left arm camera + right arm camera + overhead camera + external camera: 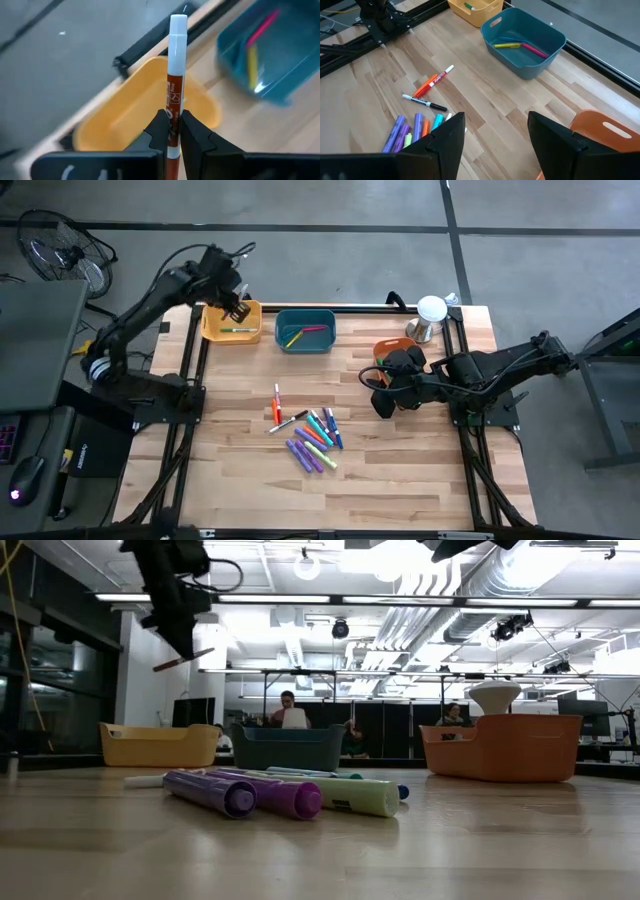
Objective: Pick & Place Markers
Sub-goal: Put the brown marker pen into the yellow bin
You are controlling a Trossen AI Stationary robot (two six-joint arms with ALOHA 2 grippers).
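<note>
Left claw (238, 307) pinching brown marker (175, 95) above yellow bin (232, 322) | step: carry to drop | next: lower, release into yellow bin | right claw (492, 135) spread, idle, well right of yellow bin | remaining markers (310, 438) on counter (400, 470)
</note>
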